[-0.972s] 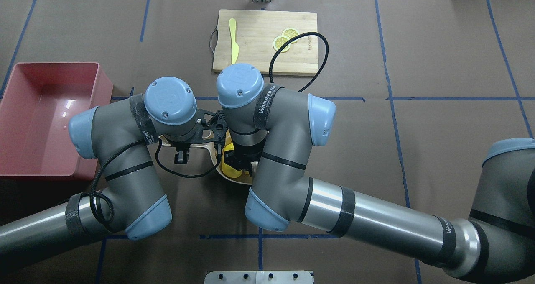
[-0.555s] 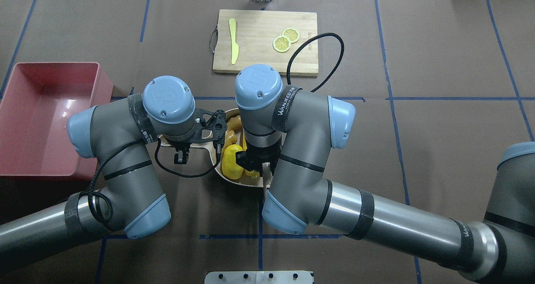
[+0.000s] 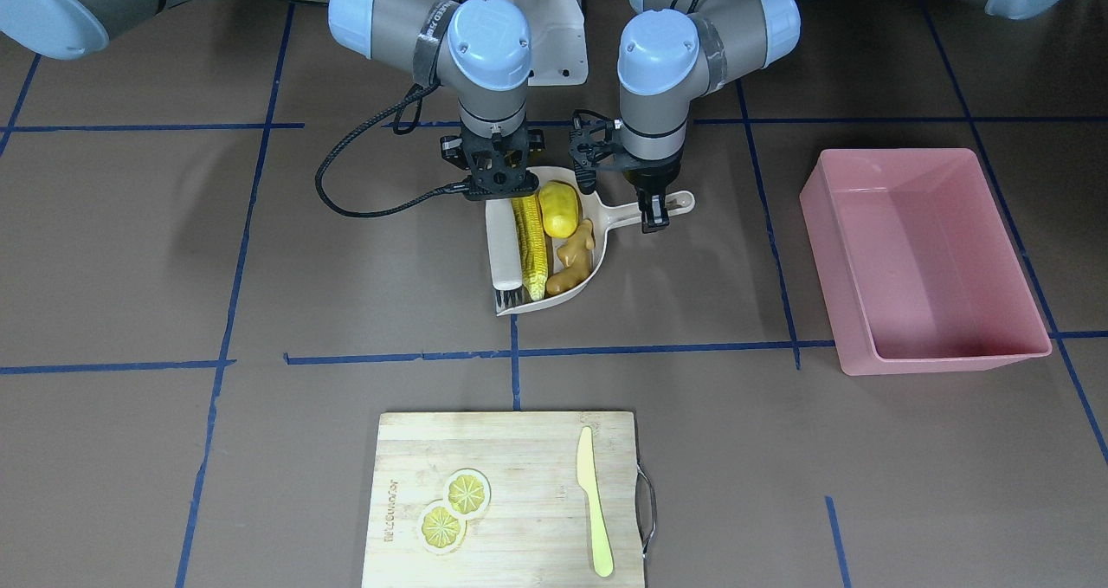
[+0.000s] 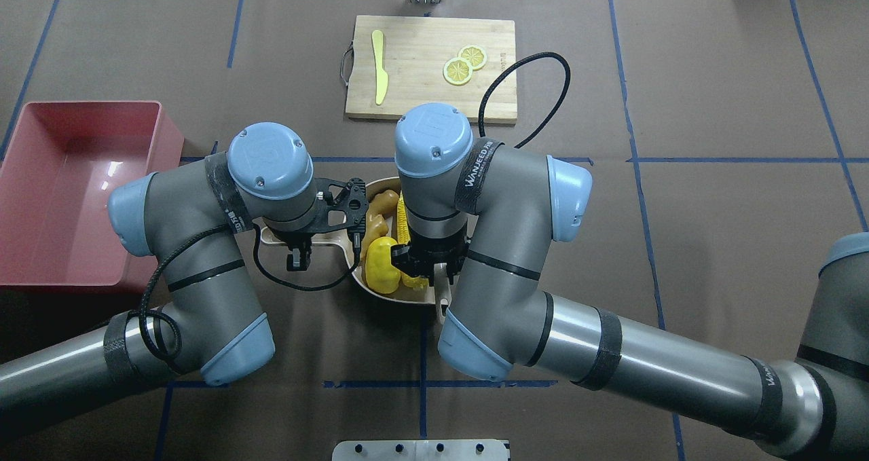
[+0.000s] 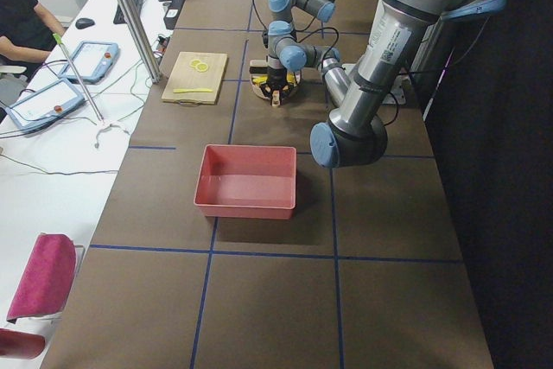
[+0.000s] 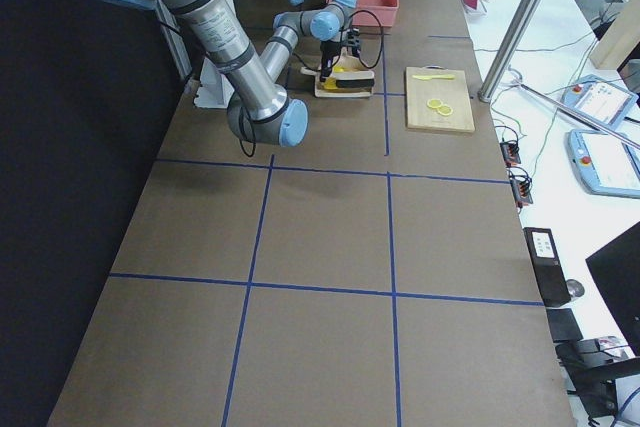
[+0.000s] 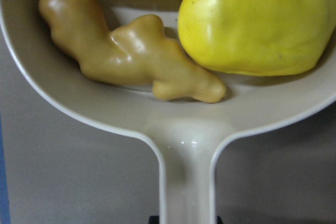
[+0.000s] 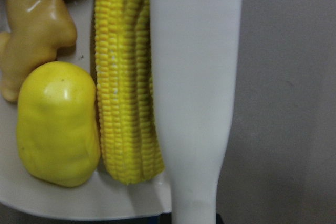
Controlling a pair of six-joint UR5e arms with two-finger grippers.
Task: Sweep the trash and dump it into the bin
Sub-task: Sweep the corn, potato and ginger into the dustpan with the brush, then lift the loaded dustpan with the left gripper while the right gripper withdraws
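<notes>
**Three toy foods sit in my dustpan**

My left gripper (image 3: pixel 653 216) is clenched on the handle of the beige plastic dustpan (image 3: pixel 619 216). The pan sits on the brown counter (image 3: pixel 260 268). My right gripper (image 3: pixel 498 191) is grasping the white plastic brush (image 3: pixel 505 255), and the brush lies along one side of the pan.

All the trash is inside the pan. The long yellow corn cob (image 3: pixel 531 246) lies right against the brush. The rounded yellow potato (image 3: pixel 559 209) sits beside the corn, at the end near the handle. The small knobbly tan ginger root (image 3: pixel 573 255) lies next to the potato, by the pan's curved wall.

The big pink plastic bin (image 3: pixel 935 268) stands well apart from the pan, on my left side. Farther across the counter lies a wooden cutting board (image 3: pixel 519 449). It carries two flat round lemon slices (image 3: pixel 467 491) and a pale yellow knife (image 3: pixel 594 501).
</notes>
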